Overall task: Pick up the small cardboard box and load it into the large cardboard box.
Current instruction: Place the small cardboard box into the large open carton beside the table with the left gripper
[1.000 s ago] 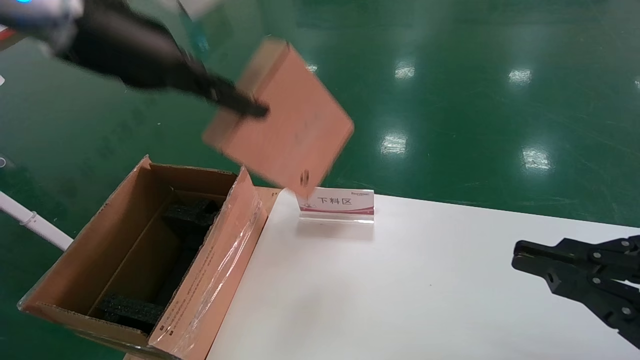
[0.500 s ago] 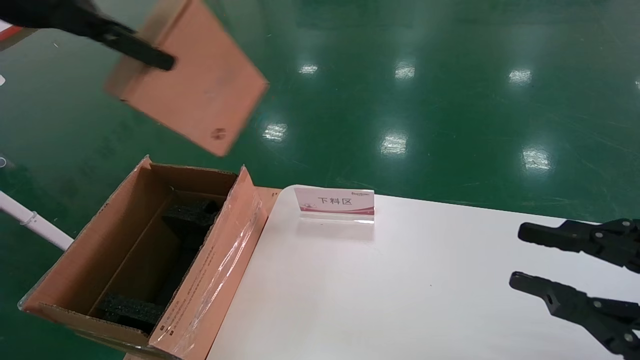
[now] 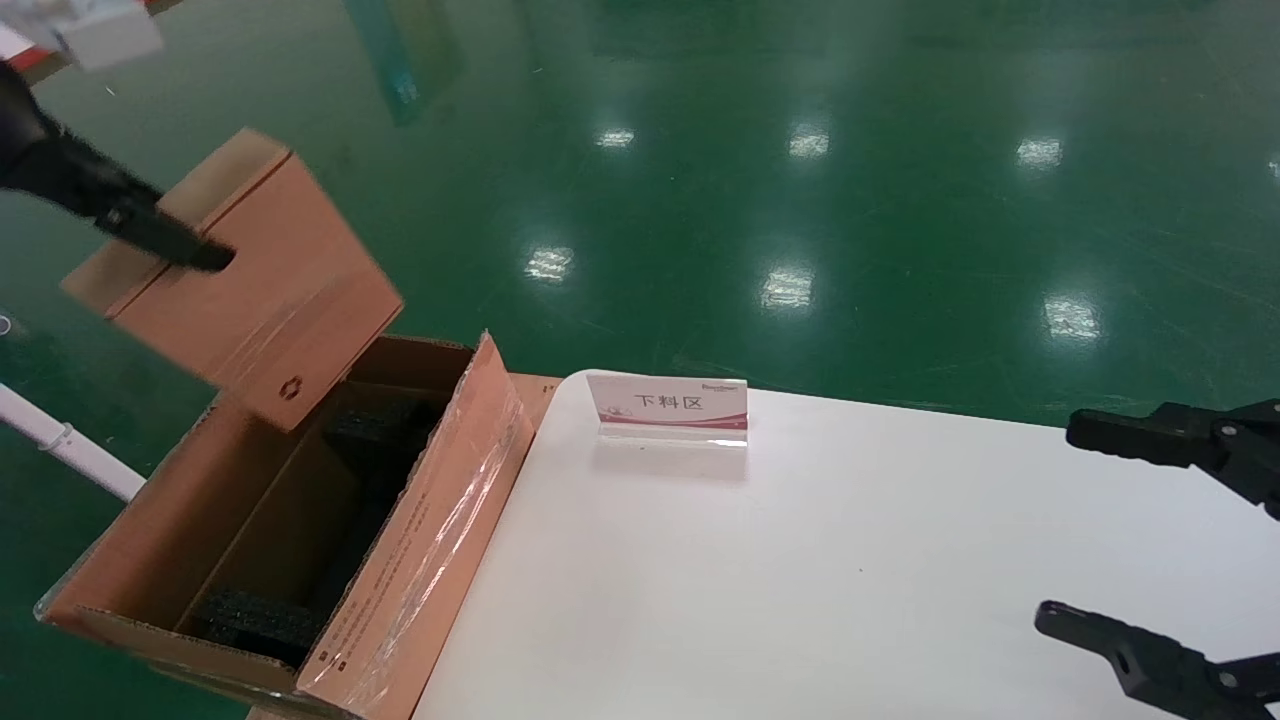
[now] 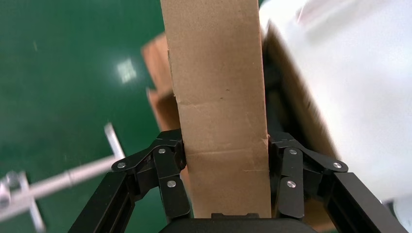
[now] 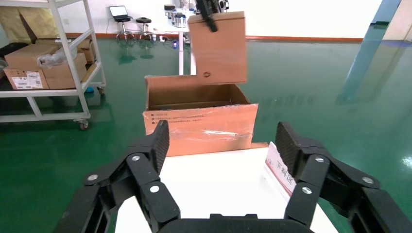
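Above the large box: small box tilted, clamped in left claw | right claw wide open, empty, over table.

Large cardboard box mouth open, flaps up; black foam blocks at both ends, gap btwn them free. Small cardboard box hangs tilted over far end. White surface bare except sign holder nr far edge.
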